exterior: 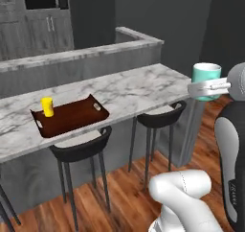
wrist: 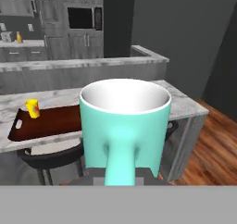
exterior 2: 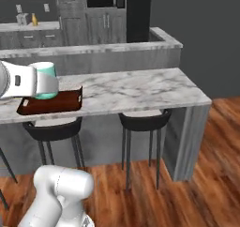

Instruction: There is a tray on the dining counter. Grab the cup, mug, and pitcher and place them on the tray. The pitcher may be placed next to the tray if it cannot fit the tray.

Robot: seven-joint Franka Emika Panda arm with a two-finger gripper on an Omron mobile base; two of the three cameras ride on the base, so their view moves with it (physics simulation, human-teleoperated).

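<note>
Mug (wrist: 124, 126), teal outside and white inside, sits upright in the fingers (exterior: 206, 88), which pinch it by its loop handle; nothing can be seen inside it from the hand view, where the handle runs straight down toward the camera. From the left base view the mug (exterior: 206, 73) hangs in the air past the right end of the desk (exterior: 139, 89), above the wooden floor (exterior: 129, 192), well apart from the tray (exterior: 72, 118). From the right base view the mug (exterior 2: 47, 70) is mostly hidden behind the white hand and overlaps the tray (exterior 2: 56, 103) in the picture.

The dark reddish-brown tray lies flat on the desk near its left part, white cut-out handles at both short ends. One container stands in it: the small yellow cup (exterior: 47, 107), upright at the far left corner. The hand view shows a red mark on the cup (wrist: 32, 108).

At least three dark stools (exterior: 81, 152) stand under the desk. The hand view and the right base view show a small yellow item (exterior 2: 34, 19) on a far kitchen worktop.
</note>
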